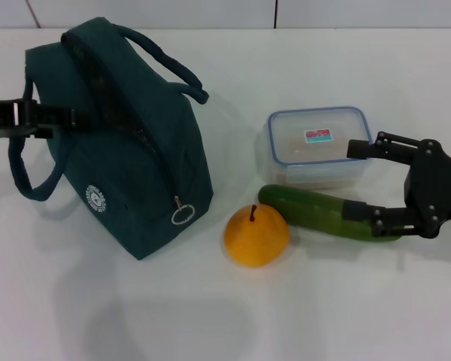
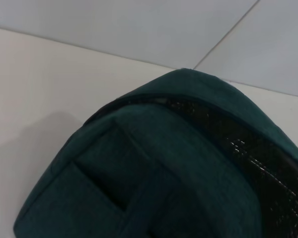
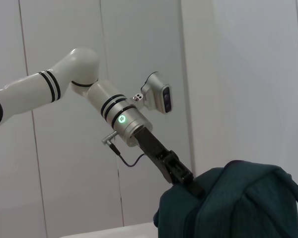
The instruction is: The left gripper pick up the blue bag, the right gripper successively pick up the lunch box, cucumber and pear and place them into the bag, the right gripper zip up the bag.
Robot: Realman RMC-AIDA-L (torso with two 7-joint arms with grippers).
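The blue bag (image 1: 113, 135), soft and floppy, is about to be pinched at its back edge by the left claw (image 1: 41, 120); the right claw (image 1: 376, 184) spreads beside the rigid, slick lunch box (image 1: 319, 143).

blue bag (image 2: 159, 178) fills view | mesh strip (image 2: 238, 144) along top | white table (image 2: 35, 84)

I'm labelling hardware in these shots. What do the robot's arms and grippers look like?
The left gripper is a black claw on a silver cylindrical wrist with a green light, a thin cable, and a white arm with black bands. The right gripper is a black two-fingered claw, jaws open.
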